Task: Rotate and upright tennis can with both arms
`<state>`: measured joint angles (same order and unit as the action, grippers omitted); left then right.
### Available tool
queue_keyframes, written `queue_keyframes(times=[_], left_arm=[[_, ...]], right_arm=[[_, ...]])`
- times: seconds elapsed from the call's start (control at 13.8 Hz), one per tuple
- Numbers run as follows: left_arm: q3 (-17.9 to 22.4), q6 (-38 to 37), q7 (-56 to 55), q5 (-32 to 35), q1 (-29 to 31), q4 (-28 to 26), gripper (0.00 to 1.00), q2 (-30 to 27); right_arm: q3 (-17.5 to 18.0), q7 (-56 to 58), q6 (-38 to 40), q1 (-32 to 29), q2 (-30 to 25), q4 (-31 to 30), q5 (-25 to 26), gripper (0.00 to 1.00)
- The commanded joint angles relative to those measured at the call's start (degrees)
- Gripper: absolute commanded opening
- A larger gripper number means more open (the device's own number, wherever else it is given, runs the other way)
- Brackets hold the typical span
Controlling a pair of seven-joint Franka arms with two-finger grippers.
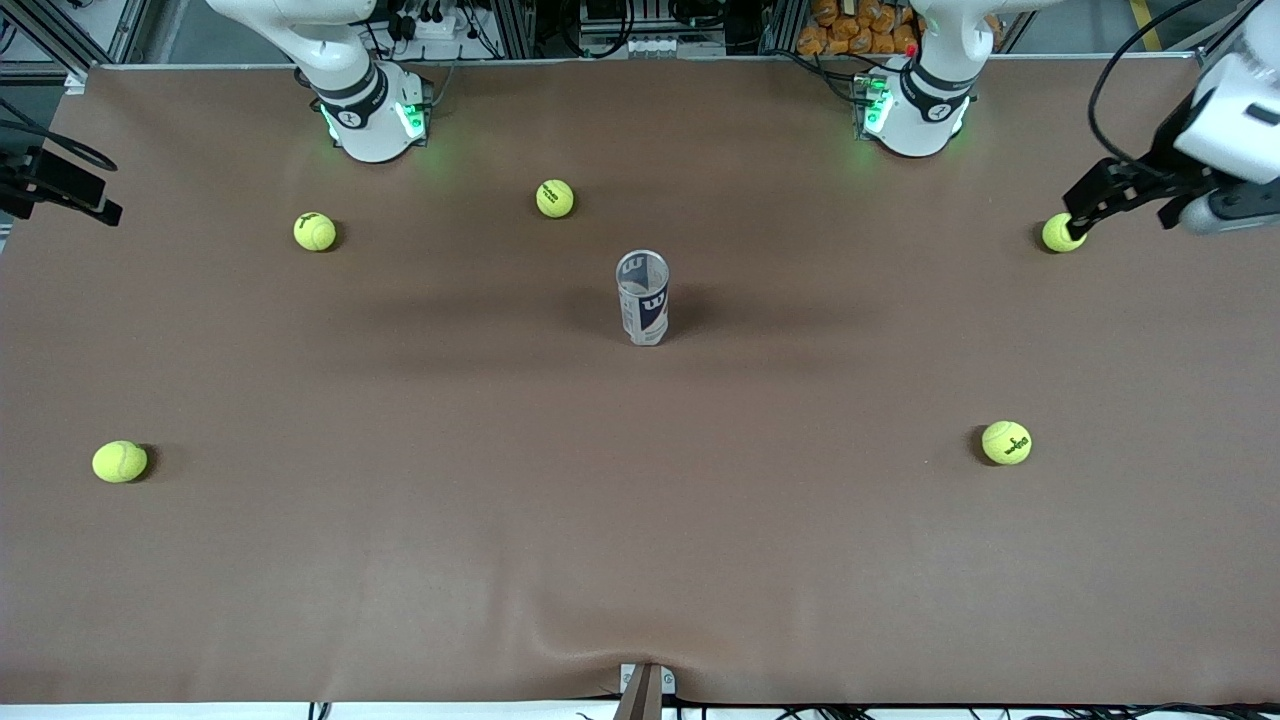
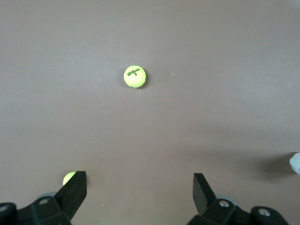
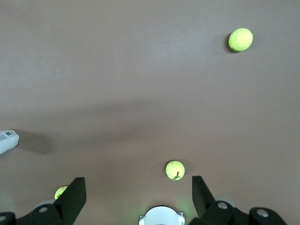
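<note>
The tennis can [image 1: 642,298] stands upright in the middle of the brown table, its open silvery rim up and its white and dark-blue label toward the front camera. My left gripper [image 1: 1078,215] hangs open and holds nothing, above a ball at the left arm's end of the table. In the left wrist view that gripper [image 2: 139,185] shows bare table between its fingers, with a sliver of the can [image 2: 295,162] at the frame's edge. My right gripper [image 1: 95,200] is open over the right arm's end. The right wrist view shows it [image 3: 139,187] open, with the can [image 3: 8,139] at the edge.
Several yellow-green tennis balls lie scattered: one [image 1: 555,198] and another [image 1: 315,231] near the bases, one [image 1: 1062,232] under the left gripper, one [image 1: 1006,442] and one [image 1: 119,461] nearer the front camera. The right arm's base [image 3: 161,216] shows to the right of its gripper in the front view.
</note>
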<state>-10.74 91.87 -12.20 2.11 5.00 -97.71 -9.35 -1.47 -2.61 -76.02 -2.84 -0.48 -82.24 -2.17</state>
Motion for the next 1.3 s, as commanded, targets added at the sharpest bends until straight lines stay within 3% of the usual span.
queue_keyframes(times=[0.0,0.22,1.23], left_arm=[[-0.42,-2.66,1.39,-1.32,1.24,3.84,1.00,1.18],[0.37,-3.46,0.25,-5.44,2.73,4.46,1.00,1.79],[0.37,-6.88,0.42,-3.34,2.83,8.07,1.00,4.08]], right_arm=[[0.42,-0.38,0.62,-0.50,-0.23,0.59,-0.30,1.00],[0.42,-0.38,0.61,-0.50,-0.22,0.59,-0.30,1.00],[0.50,-0.38,0.61,-0.50,-0.14,0.59,-0.38,1.00]])
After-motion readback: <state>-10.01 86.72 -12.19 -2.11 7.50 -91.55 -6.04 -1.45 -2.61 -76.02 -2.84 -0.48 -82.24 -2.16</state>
